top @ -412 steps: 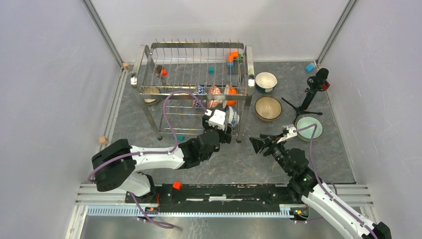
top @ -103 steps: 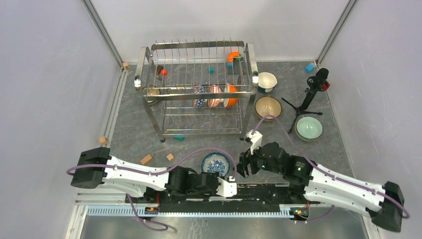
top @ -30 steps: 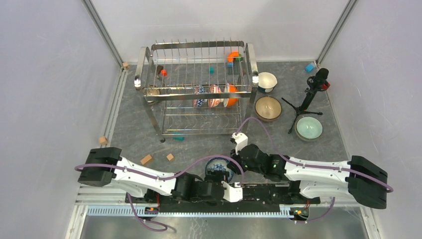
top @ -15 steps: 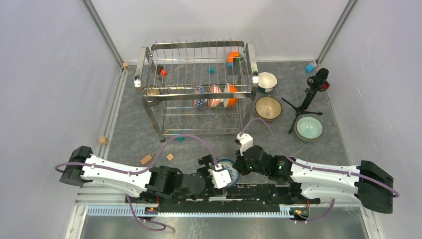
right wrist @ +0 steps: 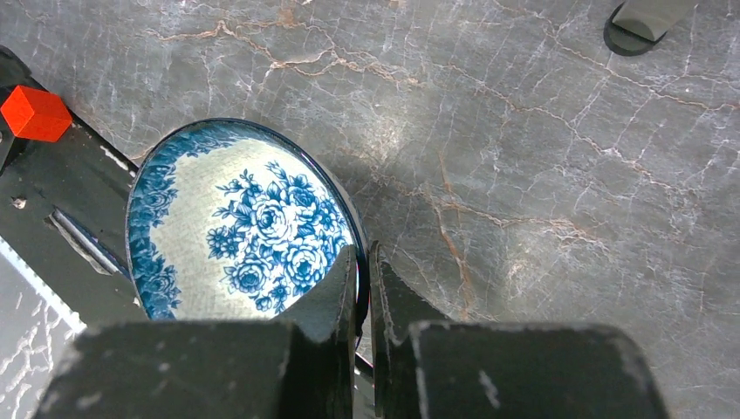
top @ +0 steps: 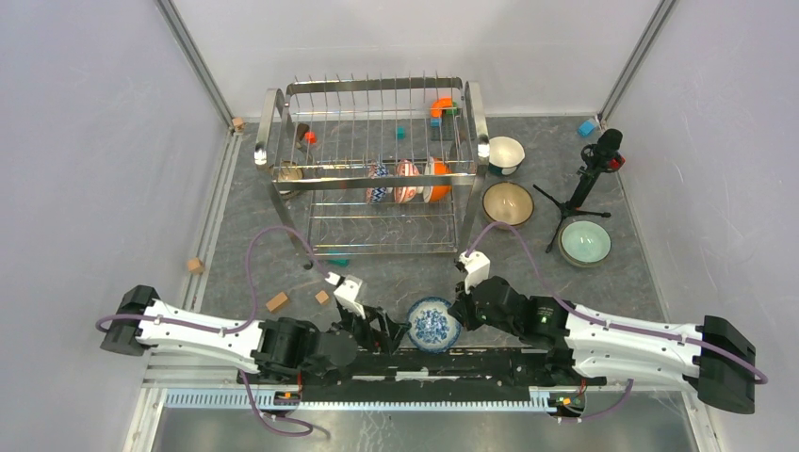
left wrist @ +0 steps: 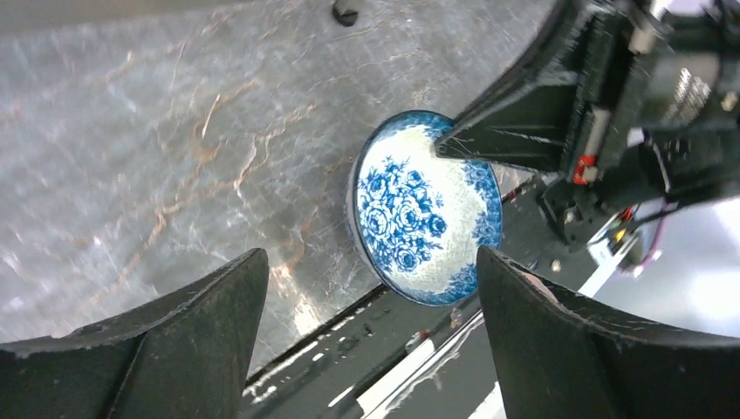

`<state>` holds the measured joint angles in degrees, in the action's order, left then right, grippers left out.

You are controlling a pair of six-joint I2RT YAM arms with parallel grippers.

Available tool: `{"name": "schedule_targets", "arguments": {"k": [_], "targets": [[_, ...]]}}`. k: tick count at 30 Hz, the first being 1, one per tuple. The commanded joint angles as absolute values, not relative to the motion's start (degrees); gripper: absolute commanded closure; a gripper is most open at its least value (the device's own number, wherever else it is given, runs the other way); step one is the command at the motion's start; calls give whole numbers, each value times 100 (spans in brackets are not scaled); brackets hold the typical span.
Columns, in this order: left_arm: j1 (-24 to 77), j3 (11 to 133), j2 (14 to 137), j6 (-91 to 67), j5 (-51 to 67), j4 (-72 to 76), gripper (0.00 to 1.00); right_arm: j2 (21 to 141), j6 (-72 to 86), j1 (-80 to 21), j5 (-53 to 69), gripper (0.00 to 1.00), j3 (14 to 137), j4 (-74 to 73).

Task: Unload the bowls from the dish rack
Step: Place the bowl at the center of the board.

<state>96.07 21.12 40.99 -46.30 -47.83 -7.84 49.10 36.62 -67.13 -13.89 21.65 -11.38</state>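
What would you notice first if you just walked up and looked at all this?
The blue flowered bowl right at the front, with its rim pinched by the right claw. Behind it stands the big shiny dish rack, with colourful bowls standing on edge inside.

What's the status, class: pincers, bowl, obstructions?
Right pincer shut on rim of blue-and-white floral ceramic bowl. Left pincer open, beside it. Other bowls on edge in chrome wire dish rack. Nothing blocking.

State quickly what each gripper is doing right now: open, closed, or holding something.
Left gripper: open, holding nothing.
Right gripper: closed on the rim of the blue-flowered bowl.
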Motion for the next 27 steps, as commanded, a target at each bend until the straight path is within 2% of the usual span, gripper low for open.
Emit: {"name": "schedule_targets", "arguments": {"k": [1, 4, 6, 13, 27], "targets": [[9557, 2241, 4233, -8002, -5451, -1550, 8, 4808, 3773, -6750, -1534, 100, 2243, -868], [9541, 2701, 4665, -8738, -5442, -2510, 0, 4856, 3772, -6752, -1533, 100, 2293, -861], [9527, 2972, 4952, -9233, -5449, -3109, 0, 4866, 3792, -6754, -1530, 100, 2303, -822], [9494, 3073, 5625, -9623, -5252, -2984, 0, 4919, 3915, -6748, -1505, 100, 2285, -646], [9457, 3359, 6596, -9774, -5364, -2702, 32, 5089, 4300, -6749, -1358, 100, 2230, -127]]}}
